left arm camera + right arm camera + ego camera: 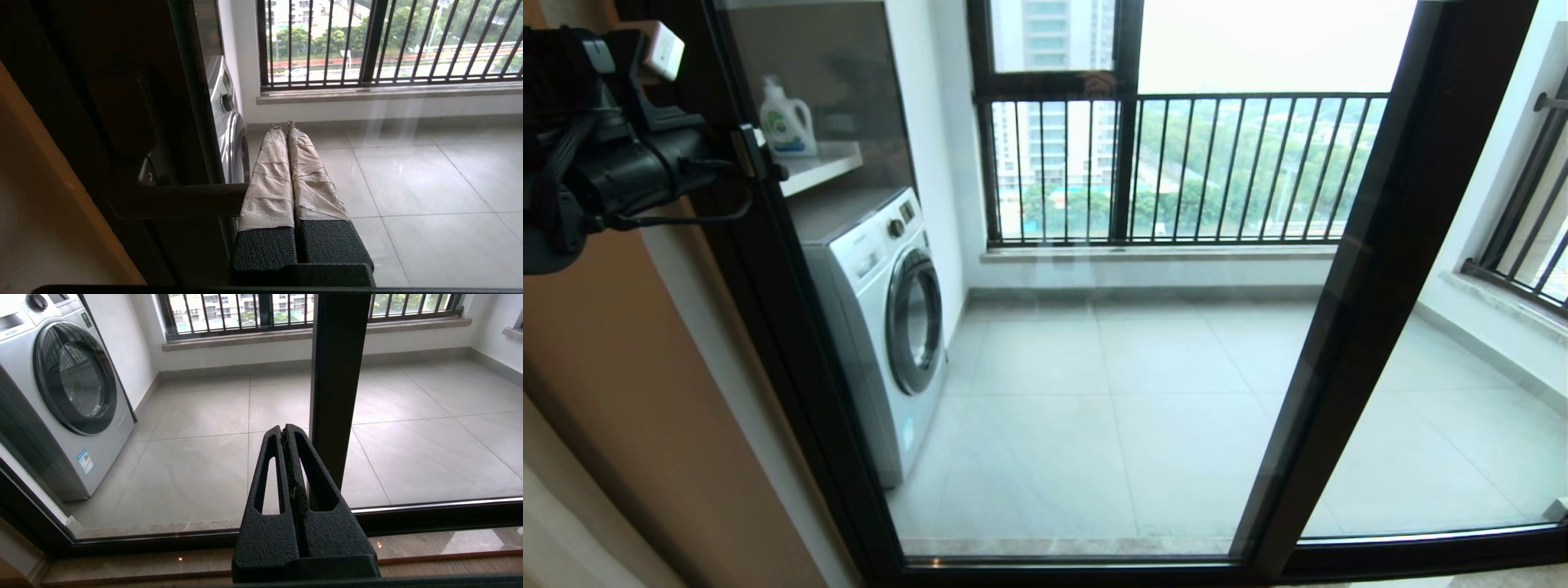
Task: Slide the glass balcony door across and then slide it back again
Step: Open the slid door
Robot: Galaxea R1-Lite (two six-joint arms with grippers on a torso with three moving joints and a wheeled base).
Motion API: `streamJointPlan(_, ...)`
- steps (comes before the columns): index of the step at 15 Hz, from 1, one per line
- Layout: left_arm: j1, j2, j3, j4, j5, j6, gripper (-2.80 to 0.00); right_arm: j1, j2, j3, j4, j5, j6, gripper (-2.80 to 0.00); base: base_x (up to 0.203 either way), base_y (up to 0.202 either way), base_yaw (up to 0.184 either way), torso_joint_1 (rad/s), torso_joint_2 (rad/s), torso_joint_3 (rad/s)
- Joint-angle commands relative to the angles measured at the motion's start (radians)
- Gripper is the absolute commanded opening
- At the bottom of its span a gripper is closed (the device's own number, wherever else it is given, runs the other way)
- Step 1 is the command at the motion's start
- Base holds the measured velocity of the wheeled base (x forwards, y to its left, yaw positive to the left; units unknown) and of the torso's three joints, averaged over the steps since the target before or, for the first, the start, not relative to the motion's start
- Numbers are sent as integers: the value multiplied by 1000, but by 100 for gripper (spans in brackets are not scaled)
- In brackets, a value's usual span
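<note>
Both claws are closed, empty: left claw [284, 126] sits just right of the glass balcony door's [1094, 367] latch handle [179, 196]; right claw [285, 430] hangs lower, farther off.

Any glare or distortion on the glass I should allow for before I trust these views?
Head view: the straight uprights of the glass balcony door lean and bow, and the sky behind is washed out. Left wrist view: pale streaks reflect on the pane; the latch handle beside the shut left gripper is in deep shadow. Right wrist view: faint reflections, small light spots on the sill by the shut right gripper.
</note>
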Motion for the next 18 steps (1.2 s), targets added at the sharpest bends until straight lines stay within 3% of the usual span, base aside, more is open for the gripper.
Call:
streamJointPlan(1, 12, 35, -23, -3, -1, 15, -280, 0, 0, 12, -1, 0, 0, -280, 0, 0, 0, 0, 0, 0)
streamJointPlan(18, 50, 78, 69, -14, -1, 66, -280, 0, 1, 12, -1, 0, 0, -280, 0, 0, 0, 0, 0, 0)
